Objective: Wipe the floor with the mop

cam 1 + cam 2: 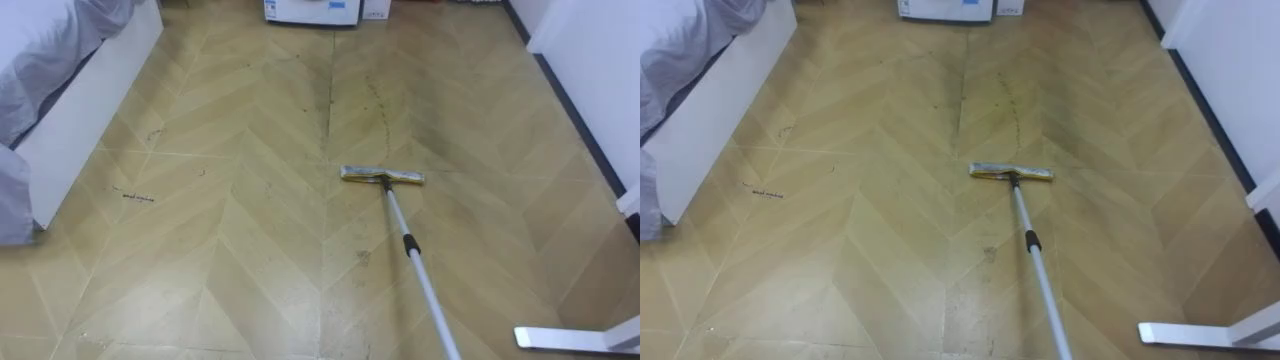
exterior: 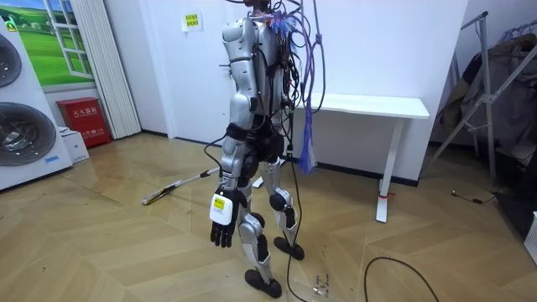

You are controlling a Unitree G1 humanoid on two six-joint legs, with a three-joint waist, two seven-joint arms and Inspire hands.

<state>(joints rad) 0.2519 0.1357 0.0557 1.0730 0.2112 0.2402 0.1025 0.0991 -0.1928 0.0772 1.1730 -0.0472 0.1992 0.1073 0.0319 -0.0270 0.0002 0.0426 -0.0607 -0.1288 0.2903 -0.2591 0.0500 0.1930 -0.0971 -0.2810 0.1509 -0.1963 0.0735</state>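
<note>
The mop [image 1: 411, 247] is lying with its flat head on the wood floor [image 1: 250, 250], and its long stick is running back to the robot's right side. The left hand [image 2: 221, 231] is hanging loose by the leg, holding nothing.

The tan wooden floor [image 1: 250, 250] has a zigzag pattern. The flat yellow mop head [image 1: 381, 177] has a silver pole [image 1: 432, 300] with a black band [image 1: 411, 246]. At ten o'clock, a white bed [image 1: 90, 95] wears grey sheets [image 1: 40, 50].
</note>
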